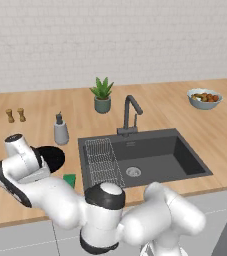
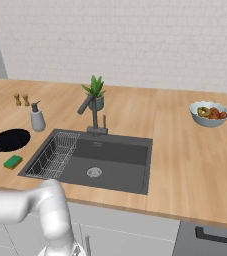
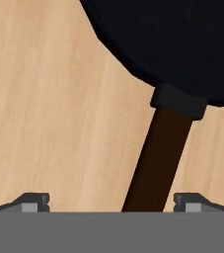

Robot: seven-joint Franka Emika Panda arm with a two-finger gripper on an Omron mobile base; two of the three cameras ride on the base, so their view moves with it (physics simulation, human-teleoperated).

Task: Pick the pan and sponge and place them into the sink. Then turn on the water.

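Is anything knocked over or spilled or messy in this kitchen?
Nothing stands out. The flat black frying pan and the small green sponge lie flat on the wooden counter beside the dark grey sink, and nothing looks spilled or tipped.

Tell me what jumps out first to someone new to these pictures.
The dark sink sunk in the wooden counter dominates, its faucet dry and a wire rack at its left end. Left of it, the black pan lies on the counter with its handle between the open tool fingers; the green sponge sits beside it.
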